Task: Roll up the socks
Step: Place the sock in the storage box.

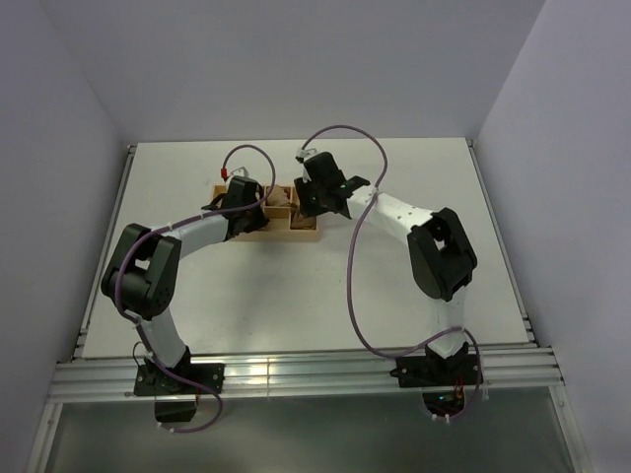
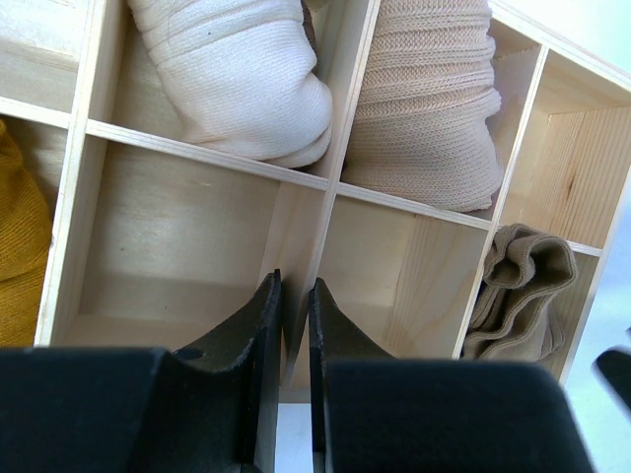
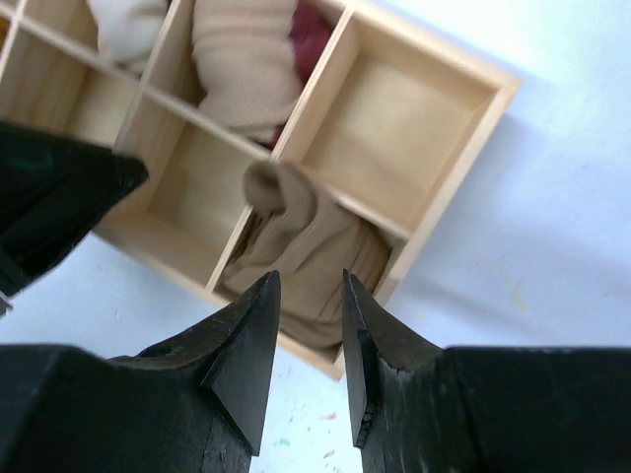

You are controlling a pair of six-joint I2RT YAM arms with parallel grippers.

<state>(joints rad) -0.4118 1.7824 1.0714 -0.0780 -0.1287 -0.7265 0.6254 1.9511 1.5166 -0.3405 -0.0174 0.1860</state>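
A wooden divided box stands mid-table. The olive-brown sock lies bunched in a corner compartment; it also shows in the left wrist view. The mustard-orange sock fills a compartment at the left edge, mostly cut off. My right gripper is open and empty just above the olive-brown sock; in the top view it is at the box's right end. My left gripper has its jaws closed narrowly over a box divider; in the top view it is over the box's left part.
A white rolled bundle and a beige rolled bundle fill two far compartments. A dark red item sits beside the beige bundle. Two compartments near my left gripper hold nothing. Grey walls enclose the white table.
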